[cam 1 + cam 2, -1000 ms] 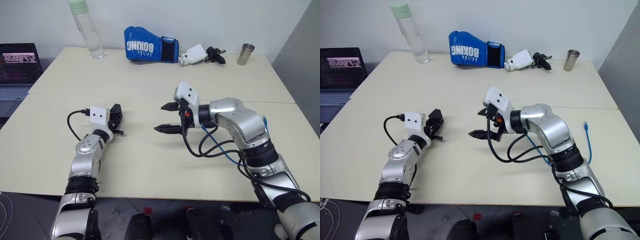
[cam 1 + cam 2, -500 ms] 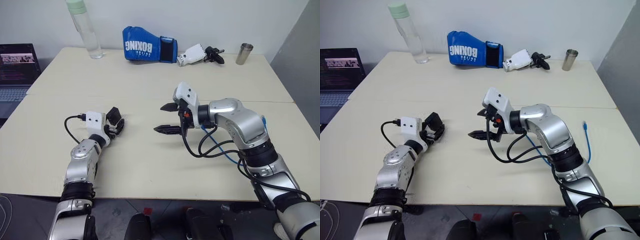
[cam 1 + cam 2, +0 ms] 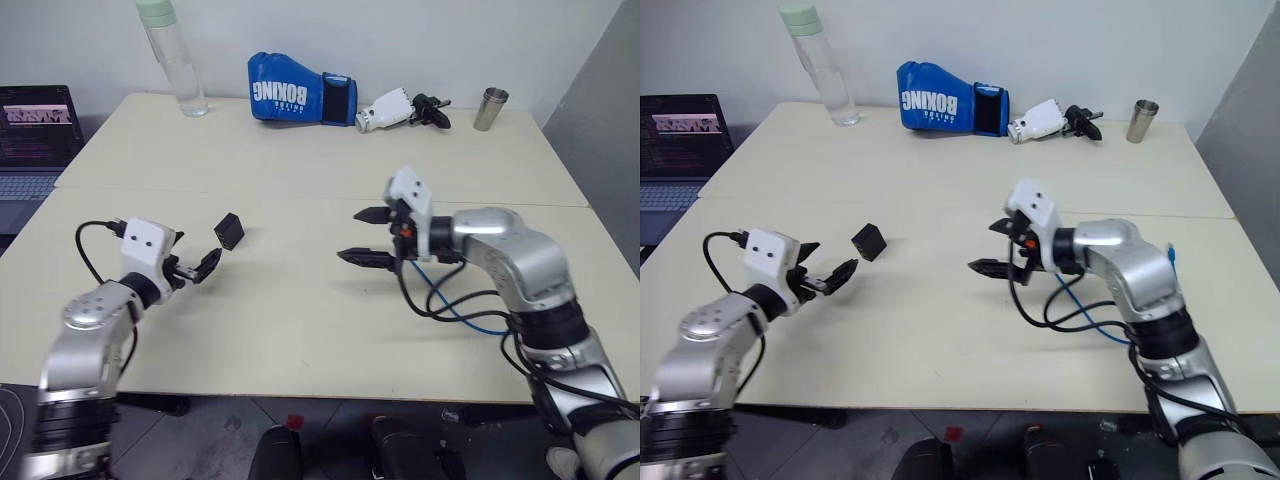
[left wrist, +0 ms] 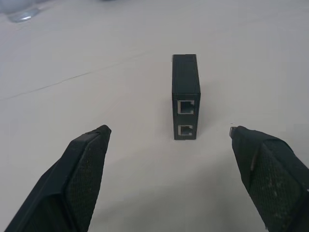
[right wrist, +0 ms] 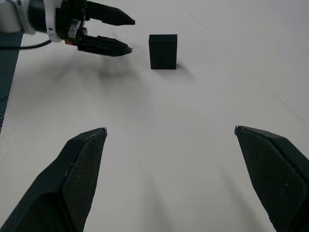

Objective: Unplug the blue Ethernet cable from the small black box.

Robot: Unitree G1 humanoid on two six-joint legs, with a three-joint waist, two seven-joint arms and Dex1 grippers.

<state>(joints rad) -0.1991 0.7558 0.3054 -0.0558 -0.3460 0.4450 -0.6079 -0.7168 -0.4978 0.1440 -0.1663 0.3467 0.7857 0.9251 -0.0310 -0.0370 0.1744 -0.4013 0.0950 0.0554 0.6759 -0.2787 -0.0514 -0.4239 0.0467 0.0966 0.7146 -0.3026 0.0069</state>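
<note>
The small black box [image 3: 229, 231] stands alone on the table, and the left wrist view shows two empty ports in the side of the box [image 4: 186, 96] that faces it. My left gripper [image 3: 195, 266] is open just to the left of the box and short of it, not touching. My right gripper [image 3: 348, 235] is open above mid-table, well to the right of the box, fingertips pointing left. The blue Ethernet cable [image 3: 447, 303] lies looped on the table under my right forearm, apart from the box. Its far end [image 3: 1170, 254] shows beside the right elbow.
Along the far edge stand a clear bottle [image 3: 172, 55], a blue boxing glove [image 3: 300, 100], a white-and-black tool [image 3: 400, 108] and a metal cup [image 3: 489, 108]. A laptop [image 3: 35, 130] sits off the table's left side. Black robot cables [image 3: 420, 300] hang under the right arm.
My left gripper opened, let go of the black box and drew back to the left; the box now stands on the table. My right gripper shifted to the right.
</note>
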